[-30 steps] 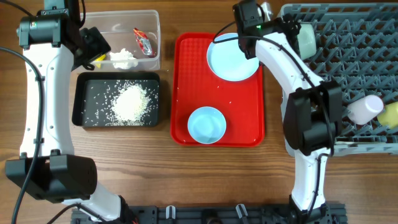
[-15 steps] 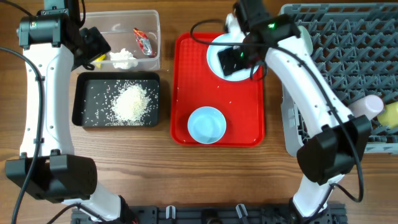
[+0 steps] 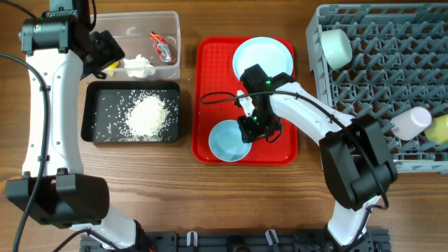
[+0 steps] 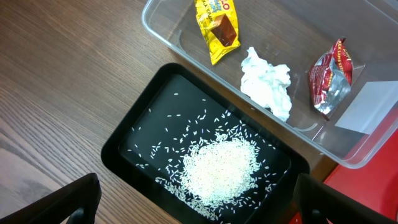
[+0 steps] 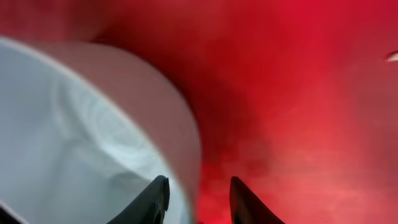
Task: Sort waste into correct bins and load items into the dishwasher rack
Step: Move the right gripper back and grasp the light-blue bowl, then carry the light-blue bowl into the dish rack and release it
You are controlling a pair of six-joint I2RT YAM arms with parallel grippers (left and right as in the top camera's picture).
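Observation:
A light-blue bowl (image 3: 227,142) sits at the front of the red serving tray (image 3: 210,70). My right gripper (image 3: 253,126) is down at the bowl's right rim. In the right wrist view the gripper (image 5: 199,202) straddles the bowl's wall (image 5: 180,143), one finger inside and one outside, with the red tray showing beside the outer finger. The light-blue plate (image 3: 269,50) lies at the tray's back. My left gripper (image 4: 199,205) hangs wide open and empty above the black tray (image 4: 130,134) of rice (image 4: 217,168).
The clear tub (image 4: 174,37) holds a yellow wrapper (image 4: 217,25), a red wrapper (image 4: 329,78) and a tissue (image 4: 266,81). The grey rack (image 3: 378,70) at the right carries a pale-green bowl (image 3: 336,46), a pink cup (image 3: 411,122) and a yellow cup (image 3: 439,128).
My right arm swung from the rack's corner over the plate and down to the light-blue bowl's rim, its jaws narrowing. The pale-green bowl now rests in the rack. The left arm stayed still.

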